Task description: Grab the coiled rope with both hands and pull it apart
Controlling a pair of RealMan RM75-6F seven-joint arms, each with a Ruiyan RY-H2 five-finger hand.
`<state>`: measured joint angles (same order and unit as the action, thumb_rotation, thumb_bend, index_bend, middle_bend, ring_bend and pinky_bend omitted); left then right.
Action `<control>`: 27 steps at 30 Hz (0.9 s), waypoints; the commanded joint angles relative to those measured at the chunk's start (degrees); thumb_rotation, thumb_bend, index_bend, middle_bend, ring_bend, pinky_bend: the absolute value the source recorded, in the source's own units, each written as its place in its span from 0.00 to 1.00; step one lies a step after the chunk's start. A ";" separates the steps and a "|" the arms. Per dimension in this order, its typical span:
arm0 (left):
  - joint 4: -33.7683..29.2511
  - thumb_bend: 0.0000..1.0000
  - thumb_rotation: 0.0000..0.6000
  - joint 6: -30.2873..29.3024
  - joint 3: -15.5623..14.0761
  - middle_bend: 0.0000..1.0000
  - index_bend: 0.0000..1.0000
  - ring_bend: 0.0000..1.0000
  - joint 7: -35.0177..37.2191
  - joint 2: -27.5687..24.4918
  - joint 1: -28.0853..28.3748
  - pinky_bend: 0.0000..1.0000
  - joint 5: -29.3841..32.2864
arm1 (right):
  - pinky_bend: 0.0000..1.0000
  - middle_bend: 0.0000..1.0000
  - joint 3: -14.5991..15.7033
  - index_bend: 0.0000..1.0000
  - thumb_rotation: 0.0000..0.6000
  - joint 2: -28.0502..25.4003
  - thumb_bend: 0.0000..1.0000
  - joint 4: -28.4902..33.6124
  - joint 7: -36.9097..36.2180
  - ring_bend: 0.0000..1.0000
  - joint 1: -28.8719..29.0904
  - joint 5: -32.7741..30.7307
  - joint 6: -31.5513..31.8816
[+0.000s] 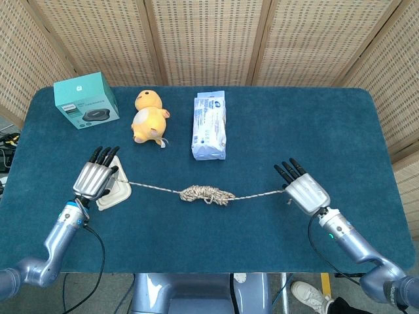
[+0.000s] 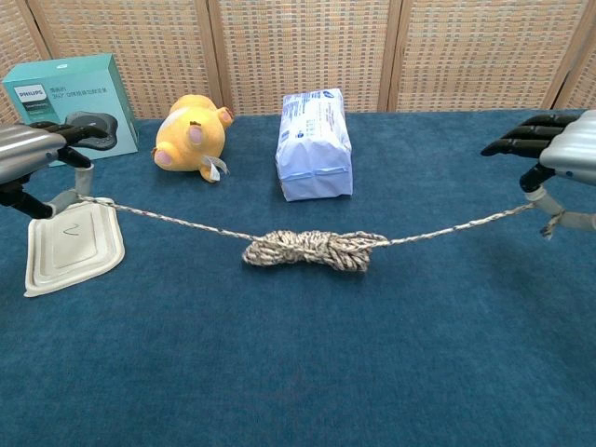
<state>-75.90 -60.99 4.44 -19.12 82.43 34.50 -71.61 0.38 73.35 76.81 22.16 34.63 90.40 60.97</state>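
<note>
A beige speckled rope runs across the blue table, its remaining coil [image 1: 207, 193] [image 2: 314, 250] bunched near the middle. One strand stretches left to my left hand [image 1: 95, 180] [image 2: 39, 163], which pinches the rope end above a white lidded container. The other strand leads right to my right hand [image 1: 303, 190] [image 2: 561, 158], which pinches that end with the other fingers spread. Both strands hang slightly above the table.
A white lidded container [image 1: 121, 191] [image 2: 70, 247] lies under the left strand. Behind the rope stand a teal box [image 1: 86, 100] [image 2: 67, 104], a yellow plush toy [image 1: 148, 116] [image 2: 191, 136] and a pack of wipes [image 1: 209, 125] [image 2: 314, 143]. Wicker screens close the back.
</note>
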 commanded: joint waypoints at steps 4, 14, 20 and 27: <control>1.24 0.54 1.00 0.37 -0.26 0.00 0.69 0.00 2.64 -0.69 -1.01 0.00 -0.31 | 0.00 0.04 0.35 0.68 1.00 -1.24 0.39 0.43 -0.06 0.00 -1.28 -0.35 0.87; 0.69 0.54 1.00 0.46 0.06 0.00 0.69 0.00 2.89 -0.82 -1.52 0.00 -0.45 | 0.00 0.04 0.27 0.68 1.00 -0.97 0.39 0.11 -0.54 0.00 -2.35 -0.79 1.26; -0.94 0.20 1.00 0.21 0.21 0.00 0.28 0.00 4.28 -1.93 -2.24 0.00 -0.60 | 0.00 0.02 -0.22 0.52 1.00 -1.01 0.35 0.49 -0.96 0.00 -3.67 -1.44 2.95; -6.61 0.00 1.00 -4.49 1.70 0.00 0.00 0.00 8.12 -6.85 -5.10 0.00 -0.99 | 0.00 0.00 -3.03 0.04 1.00 -3.01 0.01 6.58 -2.46 0.00 -7.39 -3.76 10.17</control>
<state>-80.75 -63.66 5.54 -12.34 77.24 30.56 -72.30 -1.50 71.30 81.14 21.09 28.77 87.41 68.48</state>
